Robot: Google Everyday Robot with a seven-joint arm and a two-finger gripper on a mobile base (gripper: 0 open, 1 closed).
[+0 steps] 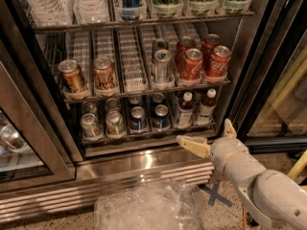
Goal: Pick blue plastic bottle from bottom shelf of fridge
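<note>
The fridge (144,164) stands open in front of me. Its bottom shelf (144,136) holds two near-identical small bottles with white caps, dark contents and pale labels at its right end. One is the blue plastic bottle (184,111) and its twin (206,107) stands to its right; I cannot tell them apart. My gripper (210,137) is open and empty. It hovers just in front of and below the shelf's right end, under the two bottles and apart from them.
Blue cans (149,117) and silver cans (100,123) fill the shelf's other lanes. Red cans (204,61) sit on the rack above. The open glass door (29,143) is at the right. A clear plastic bin (148,207) lies on the floor below.
</note>
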